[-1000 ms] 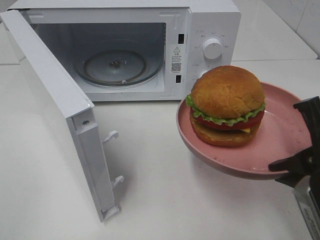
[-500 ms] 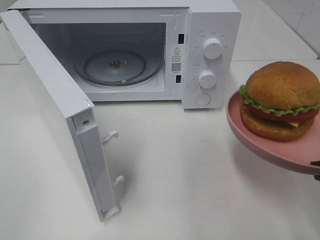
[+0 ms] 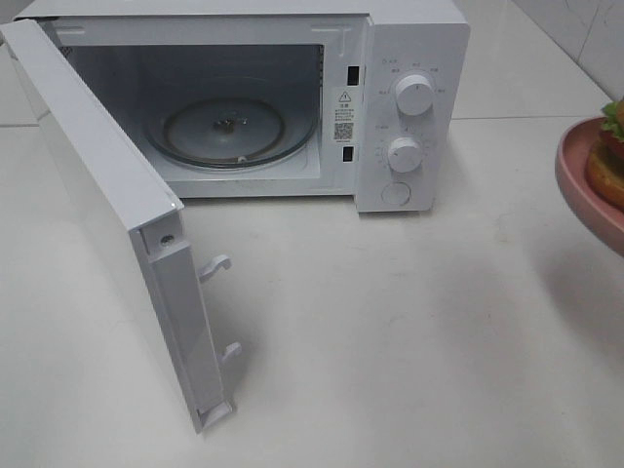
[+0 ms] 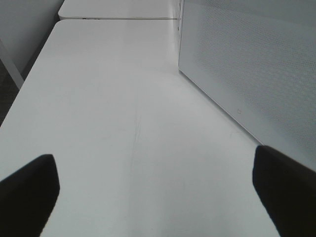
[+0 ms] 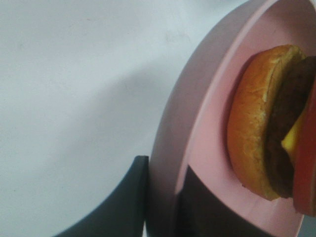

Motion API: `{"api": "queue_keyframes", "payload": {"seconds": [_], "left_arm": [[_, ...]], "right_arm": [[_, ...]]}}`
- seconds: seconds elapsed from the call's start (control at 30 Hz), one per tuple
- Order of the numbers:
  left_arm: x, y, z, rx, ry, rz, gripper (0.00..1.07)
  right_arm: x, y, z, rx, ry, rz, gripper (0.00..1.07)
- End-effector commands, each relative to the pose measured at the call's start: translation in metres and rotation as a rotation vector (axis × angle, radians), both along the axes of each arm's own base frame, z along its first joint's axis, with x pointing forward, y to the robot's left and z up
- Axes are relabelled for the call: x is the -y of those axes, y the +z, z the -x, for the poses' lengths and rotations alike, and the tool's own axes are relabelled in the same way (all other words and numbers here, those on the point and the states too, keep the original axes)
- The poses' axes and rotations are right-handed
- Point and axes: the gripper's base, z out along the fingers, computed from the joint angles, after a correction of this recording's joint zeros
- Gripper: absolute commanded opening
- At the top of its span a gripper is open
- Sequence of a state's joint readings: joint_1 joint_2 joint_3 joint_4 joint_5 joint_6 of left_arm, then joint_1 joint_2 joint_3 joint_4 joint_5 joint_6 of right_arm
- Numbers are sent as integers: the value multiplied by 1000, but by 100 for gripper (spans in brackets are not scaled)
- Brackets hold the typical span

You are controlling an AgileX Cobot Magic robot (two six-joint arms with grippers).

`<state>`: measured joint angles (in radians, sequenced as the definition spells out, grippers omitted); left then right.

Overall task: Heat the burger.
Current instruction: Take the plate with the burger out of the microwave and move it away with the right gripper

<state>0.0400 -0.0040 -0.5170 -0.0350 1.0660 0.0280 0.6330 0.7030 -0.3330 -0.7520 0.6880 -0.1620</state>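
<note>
The right gripper (image 5: 160, 197) is clamped on the smooth rim of the pink plate (image 5: 197, 143) bearing the round, glossy-bunned burger (image 5: 266, 123); the left gripper (image 4: 153, 197) stands apart.

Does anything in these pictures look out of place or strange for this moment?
Yes. The microwave stands open with its turntable bare, yet the burger on the pink plate sits at the far right edge of the high view, well away from the opening. Nothing looks spilled or damaged.

golden-bun burger (image 5: 261, 123) with dark patty and yellow layer, resting on pink plate (image 5: 197, 143).
</note>
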Motion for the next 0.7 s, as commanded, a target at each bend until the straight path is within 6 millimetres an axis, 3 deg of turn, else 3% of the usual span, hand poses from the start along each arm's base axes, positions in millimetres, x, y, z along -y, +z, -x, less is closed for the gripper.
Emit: {"api": "queue_keyframes", "payload": {"seconds": [0.03,0.37,0.7], "left_arm": [[0,-1,1,4,-2,7,100],[0,-1,1,4,-2,7,100],[0,-1,1,4,-2,7,100]], "right_arm": [[5,9,-3,84,-49,-2,0],[10,3,-11,86,-301,-37,0],[-1,-3,-35,105,-569,-136,0]]}}
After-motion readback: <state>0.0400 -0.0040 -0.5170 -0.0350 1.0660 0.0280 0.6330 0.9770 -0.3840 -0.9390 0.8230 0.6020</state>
